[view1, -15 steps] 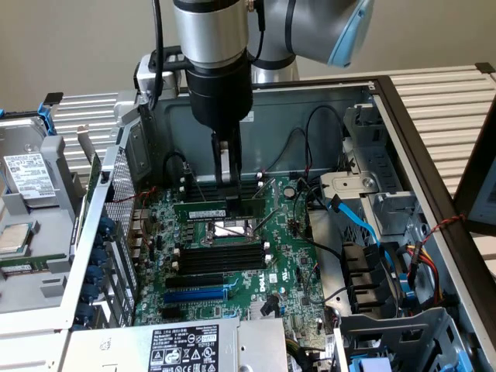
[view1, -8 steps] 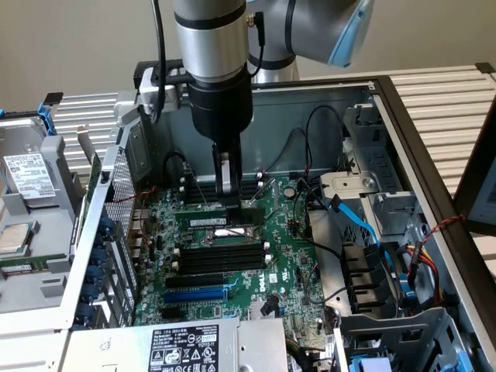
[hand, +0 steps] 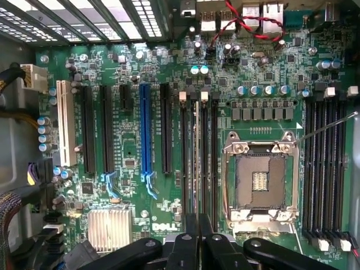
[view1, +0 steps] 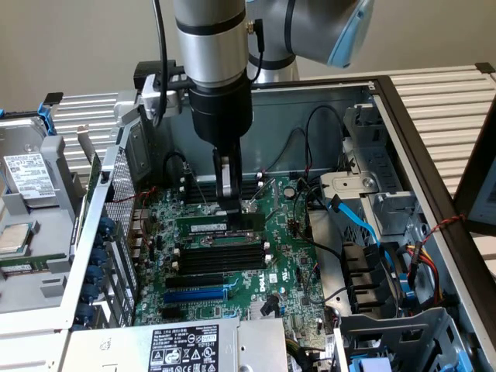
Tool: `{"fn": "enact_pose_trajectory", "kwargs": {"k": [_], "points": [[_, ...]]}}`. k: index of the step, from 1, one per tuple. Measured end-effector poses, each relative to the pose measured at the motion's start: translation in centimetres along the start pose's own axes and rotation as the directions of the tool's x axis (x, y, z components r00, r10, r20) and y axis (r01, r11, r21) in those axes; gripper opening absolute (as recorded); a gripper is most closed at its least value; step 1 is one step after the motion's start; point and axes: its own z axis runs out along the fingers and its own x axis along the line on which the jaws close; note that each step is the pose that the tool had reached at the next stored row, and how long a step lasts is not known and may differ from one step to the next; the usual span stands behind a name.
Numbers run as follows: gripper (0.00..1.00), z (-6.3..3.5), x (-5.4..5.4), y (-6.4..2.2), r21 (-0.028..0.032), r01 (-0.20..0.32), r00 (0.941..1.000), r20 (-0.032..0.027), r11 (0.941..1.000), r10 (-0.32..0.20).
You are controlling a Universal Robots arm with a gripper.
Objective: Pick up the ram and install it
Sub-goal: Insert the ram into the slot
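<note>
Glossy green motherboard (hand: pixel 130 146), thin flat ram (view1: pixel 203 225).

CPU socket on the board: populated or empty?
Empty. In the wrist view the CPU socket shows bare contacts in its dark centre inside the metal frame, with no chip or cooler over it.

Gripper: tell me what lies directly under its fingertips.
The ram is held on edge in the air above the black slots on the green board. The gripper hides the ram's end below it.
</note>
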Motion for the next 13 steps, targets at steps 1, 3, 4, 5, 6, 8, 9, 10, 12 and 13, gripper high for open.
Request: {"fn": "enact_pose_trajectory", "kwargs": {"k": [1,3,4,5,6,8,9,10,12,13], "points": [[0.12,0.17,0.00,0.01,-0.0001,0.000,1.0000,0.0006,1.0000,0.000],[0.12,0.41,0.12,0.02,-0.0003,0.000,1.0000,0.0027,1.0000,0.000],[0.12,0.50,0.17,0.03,-0.0003,0.000,1.0000,0.0039,1.0000,0.000],[0.12,0.55,0.29,0.02,-0.0004,0.000,1.0000,0.0049,1.0000,0.000],[0.12,0.59,0.40,0.02,-0.0003,0.000,1.0000,0.0054,1.0000,0.000],[0.12,0.67,0.54,0.01,-0.0004,0.000,1.0000,0.0055,1.0000,0.000],[0.12,0.73,0.54,0.02,-0.0003,-0.001,1.0000,0.0058,1.0000,0.001],[0.12,0.81,0.54,0.02,-0.0003,0.000,1.0000,0.0056,1.0000,0.000],[0.12,0.94,0.54,0.03,-0.0003,0.003,1.0000,0.0057,1.0000,-0.003],[0.12,0.98,0.54,0.03,-0.0001,0.007,1.0000,0.0059,1.0000,-0.007]]}}
